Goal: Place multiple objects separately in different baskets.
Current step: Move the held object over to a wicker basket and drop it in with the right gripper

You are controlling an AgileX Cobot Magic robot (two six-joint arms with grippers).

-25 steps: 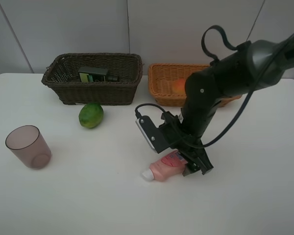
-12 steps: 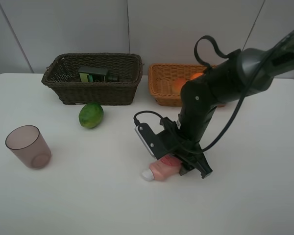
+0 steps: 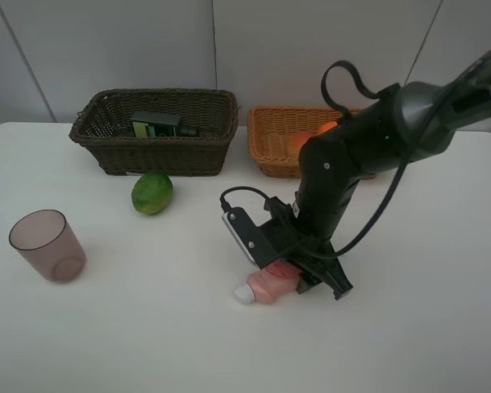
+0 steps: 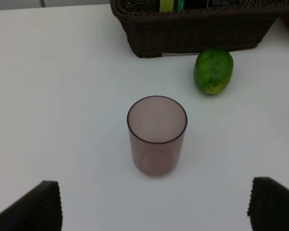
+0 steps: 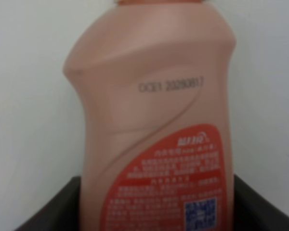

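The pink white-capped bottle (image 3: 264, 287) lies on its side on the white table; it fills the right wrist view (image 5: 149, 120). My right gripper (image 3: 301, 276) is down over it, with a black finger against each side of the bottle's base. The green lime-like fruit (image 3: 152, 192) lies in front of the dark brown basket (image 3: 155, 157), which holds the black pump bottle (image 3: 157, 125). The light orange basket (image 3: 266, 154) holds the peach (image 3: 299, 144) and the orange (image 3: 328, 127). The purple-brown cup (image 3: 47, 245) stands upright at the left, just ahead of my open left gripper (image 4: 154, 207).
The right arm and its cable loop (image 3: 344, 78) cover part of the orange basket. In the left wrist view the cup (image 4: 157, 134), the lime (image 4: 213, 71) and the dark basket's wall (image 4: 192, 33) show. A grey wall stands behind the baskets.
The right arm has come lower and slightly left over the pink bottle, which shifted a little to the left. The orange has come into view behind the arm.
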